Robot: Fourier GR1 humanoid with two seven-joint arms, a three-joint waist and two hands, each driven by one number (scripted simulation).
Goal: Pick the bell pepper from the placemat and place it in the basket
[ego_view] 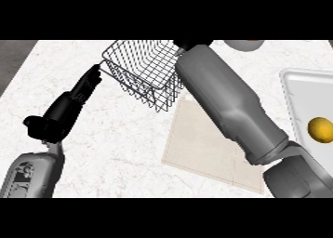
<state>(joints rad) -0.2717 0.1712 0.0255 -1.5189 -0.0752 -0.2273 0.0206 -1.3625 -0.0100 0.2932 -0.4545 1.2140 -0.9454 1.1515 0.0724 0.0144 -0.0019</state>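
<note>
My right forearm (224, 100) stretches across the placemat (203, 148) to the wire basket (138, 69); my right robot hand (191, 44) is only a dark patch at the basket's far rim, so I cannot tell whether its fingers are together, apart, or clamped on anything; the bell pepper shows nowhere, neither on the placemat nor in the basket, and I judge it may be hidden under that robot hand. My left robot hand (83, 90) rests with straight fingers just beside the basket. The risk: letting go over the rim rather than inside, so the pepper rolls onto the worktop (114, 144); my forearm could also nudge the basket. A yellow fruit (321, 129) sits in the white tray (293, 93), well apart.
</note>
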